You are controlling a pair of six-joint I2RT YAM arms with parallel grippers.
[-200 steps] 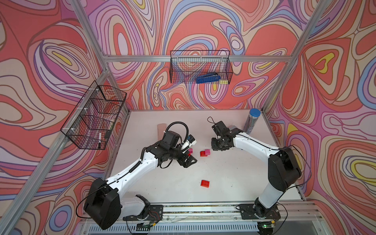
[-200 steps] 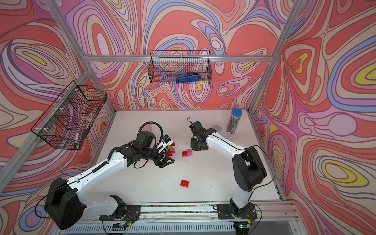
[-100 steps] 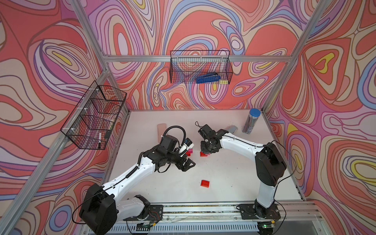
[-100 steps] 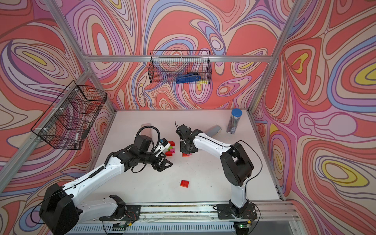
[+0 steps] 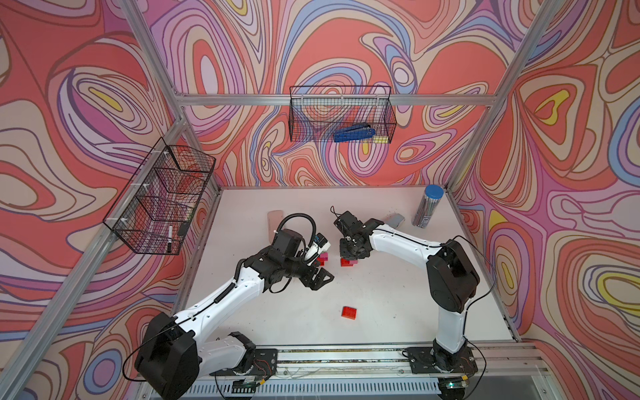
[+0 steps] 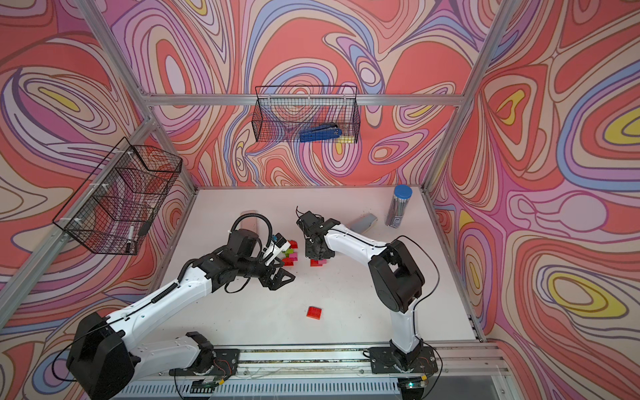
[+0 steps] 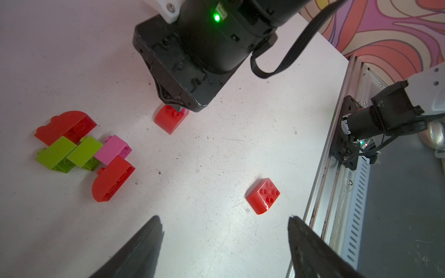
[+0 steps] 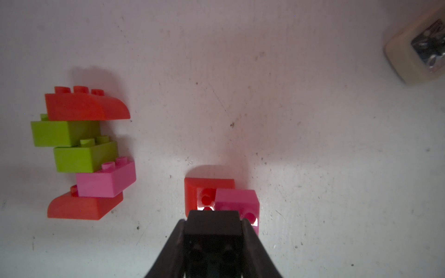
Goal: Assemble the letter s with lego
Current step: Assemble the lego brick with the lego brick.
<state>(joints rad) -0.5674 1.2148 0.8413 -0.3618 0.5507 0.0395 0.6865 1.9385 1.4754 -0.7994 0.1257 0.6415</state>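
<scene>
**Operator:** What are your grippers doing?

**Me:** My right gripper has its jaws partly closed, most likely with a dark brick held between them. Its tip is above a red brick. A pink brick sits against that one or partly over it, I cannot tell which. My left gripper hangs wide open and empty above the table.

**Operator:** And the rest of the lego?

**Me:** A stack of red, green and pink bricks lies on its side near that pair but not touching it. A loose red brick sits alone, studs up, well apart from both.

**Operator:** How will they handle?

**Me:** I judge them light, stiff and slick. The loose one has a curved slope on one side, so I would pinch it across its flat walls, below the studs. A grip on the curve would likely squirt it out. If I press a brick off-centre, it may skid on the table rather than seat.
</scene>
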